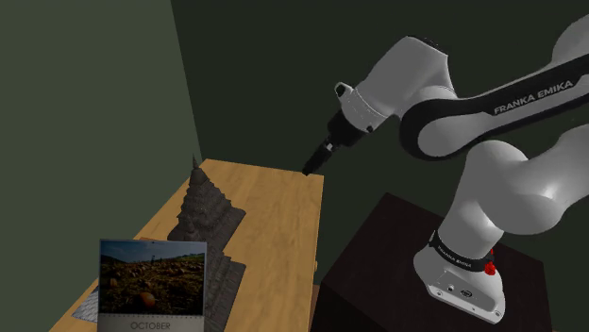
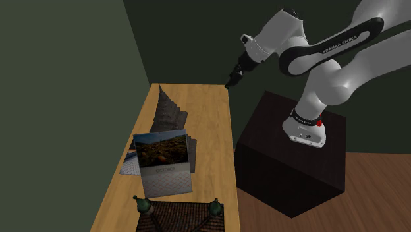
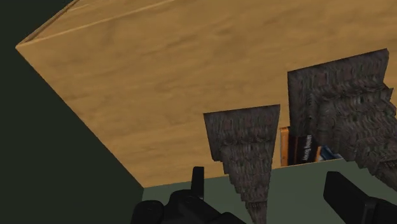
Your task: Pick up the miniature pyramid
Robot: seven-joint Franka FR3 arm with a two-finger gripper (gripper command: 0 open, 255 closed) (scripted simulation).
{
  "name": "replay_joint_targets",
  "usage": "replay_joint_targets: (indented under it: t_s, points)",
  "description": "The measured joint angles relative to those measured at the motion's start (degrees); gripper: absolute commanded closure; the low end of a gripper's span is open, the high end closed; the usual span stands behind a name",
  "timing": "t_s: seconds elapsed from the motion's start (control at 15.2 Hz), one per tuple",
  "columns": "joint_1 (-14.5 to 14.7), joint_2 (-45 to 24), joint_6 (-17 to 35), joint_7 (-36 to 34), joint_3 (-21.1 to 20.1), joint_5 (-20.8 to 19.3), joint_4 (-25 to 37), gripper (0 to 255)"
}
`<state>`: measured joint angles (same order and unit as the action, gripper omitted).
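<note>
The claw (image 1: 314, 162) hangs in the air near the corner of the wooden surface (image 1: 278, 226) on the stand's side. Its fingers (image 3: 347, 191) stand wide apart, gripping nothing and touching nothing. The miniature pyramid (image 1: 202, 202), grey and stepped, stands upright on the surface, apart from the claw. A larger grey pyramid (image 1: 225, 272) stands near it, partly behind an October calendar (image 1: 151, 283).

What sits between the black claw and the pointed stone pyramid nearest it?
Nothing. In the shoulder view, only bare wooden table and open air separate the gripper from the pyramid.
</note>
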<state>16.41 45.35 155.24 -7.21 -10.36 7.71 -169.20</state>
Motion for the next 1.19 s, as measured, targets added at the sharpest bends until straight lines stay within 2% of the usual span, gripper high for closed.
replay_joint_targets:
  t_s: [0.26,0.46,0.59,0.66,0.73,0.79,0.86,0.92,0.99,1.19]
  points:
    - [1.43,-10.08,17.72,-2.57,-5.14,0.87,-1.41,0]
    - [-2.19,-19.30,31.28,-4.42,-11.99,0.41,-0.72,0]
    - [-9.17,-25.56,39.71,-4.24,-21.22,1.79,0.94,0]
    - [-14.45,-28.72,43.85,-2.95,-28.48,4.23,1.94,0]
    - [-20.11,-32.04,47.86,-0.33,-36.40,7.92,3.24,0]
    - [-26.33,-36.44,52.14,4.35,-45.45,13.34,5.01,0]
    - [-31.22,-43.53,57.42,11.93,-53.74,20.97,7.88,0]
    - [-32.59,-51.83,64.06,21.27,-56.75,25.68,9.91,0]
    - [-28.51,-58.69,69.86,28.27,-54.44,29.61,12.83,0]
    - [-19.13,-70.56,80.65,35.45,-47.36,28.47,18.88,0]
